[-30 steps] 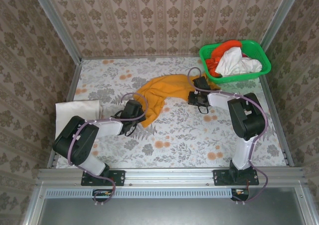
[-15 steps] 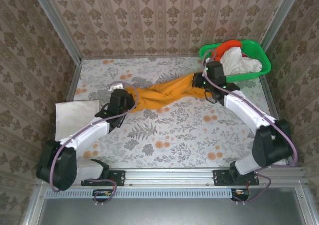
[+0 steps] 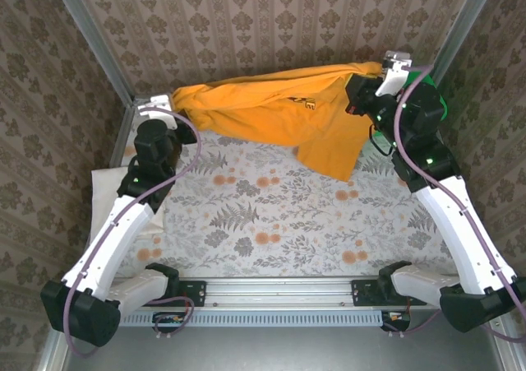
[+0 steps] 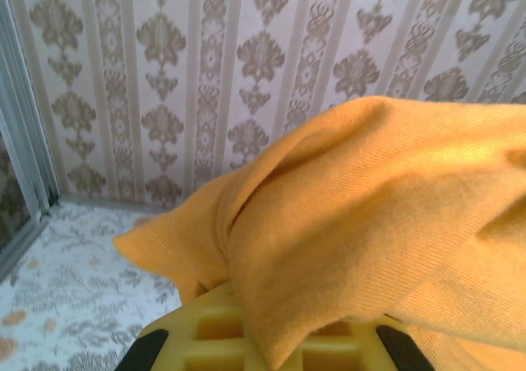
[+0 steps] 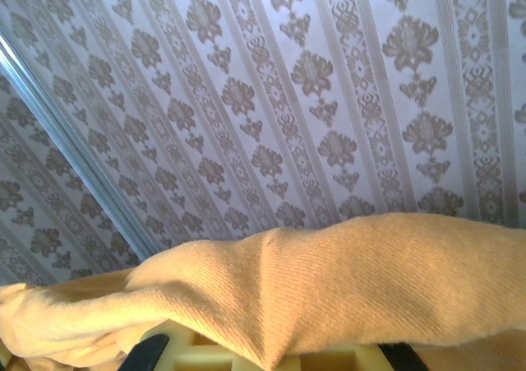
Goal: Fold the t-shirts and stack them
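Now the amber-orange t-shirt point(image 3: 279, 112), lately bunched on the table point(image 3: 271, 215), hangs stretched above its far edge; the left gripper point(image 3: 171, 108) and right gripper point(image 3: 370, 81) each appear clamped tight on one end. Laying it flat seems next.

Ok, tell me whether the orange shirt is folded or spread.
Spread, not folded: the orange shirt hangs stretched between the left gripper and the right gripper.

**Bright, even light with soft shadows**

The overhead view is brightly and evenly lit. Shadows on the table point(image 3: 271, 215) are faint and soft-edged, and the frame posts point(image 3: 89, 34) lean outward at 11 and 1 o'clock. In the left wrist view the amber-orange t-shirt point(image 4: 386, 206) is brightest toward 2 o'clock, shaded in its folds at 7 o'clock, and blurred at 6 o'clock.
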Controlling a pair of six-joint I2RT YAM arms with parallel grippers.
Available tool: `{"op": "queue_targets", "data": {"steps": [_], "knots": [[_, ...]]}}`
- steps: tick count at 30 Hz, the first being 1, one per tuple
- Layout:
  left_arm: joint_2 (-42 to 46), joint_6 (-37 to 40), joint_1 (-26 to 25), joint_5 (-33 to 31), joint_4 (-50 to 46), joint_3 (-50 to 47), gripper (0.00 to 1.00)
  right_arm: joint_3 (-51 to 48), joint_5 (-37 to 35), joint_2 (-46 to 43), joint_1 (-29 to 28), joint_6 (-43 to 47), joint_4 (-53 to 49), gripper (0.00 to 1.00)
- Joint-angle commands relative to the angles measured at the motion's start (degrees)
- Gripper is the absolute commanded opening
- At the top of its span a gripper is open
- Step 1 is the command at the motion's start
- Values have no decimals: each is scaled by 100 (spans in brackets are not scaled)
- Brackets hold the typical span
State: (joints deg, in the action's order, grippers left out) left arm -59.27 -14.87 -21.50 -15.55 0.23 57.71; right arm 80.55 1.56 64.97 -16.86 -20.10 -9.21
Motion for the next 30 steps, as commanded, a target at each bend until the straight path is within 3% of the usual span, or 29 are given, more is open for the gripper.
{"op": "queue_targets", "data": {"steps": [1, 9, 16, 19, 23, 28, 29, 30], "knots": [[-15, 420, 108, 71, -168, 316, 0, 207, -12, 124, 34, 163, -116, 0], [-672, -87, 651, 694, -117, 349, 0, 825, 692, 1340, 27, 156, -371, 0], [-1289, -301, 1205, 1170, 127, 763, 0, 2607, 1811, 2905, 16, 0, -688, 0], [-1317, -254, 1314, 1212, 92, 1059, 0, 3159, 2023, 3136, -42, -5, -786, 0], [-1056, -293, 1314, 1120, 61, 787, 0, 2446, 1806, 2686, -115, -19, -460, 0], [-645, -672, 1326, 1106, -305, -284, 1, 994, 1506, 1868, -112, -145, -676, 0], [-533, -768, 1324, 1124, -375, -517, 6, 704, 1460, 1677, -110, -230, -659, 0], [-455, -849, 1328, 1141, -431, -709, 19, 430, 1427, 1546, -110, -322, -612, 0]]}}
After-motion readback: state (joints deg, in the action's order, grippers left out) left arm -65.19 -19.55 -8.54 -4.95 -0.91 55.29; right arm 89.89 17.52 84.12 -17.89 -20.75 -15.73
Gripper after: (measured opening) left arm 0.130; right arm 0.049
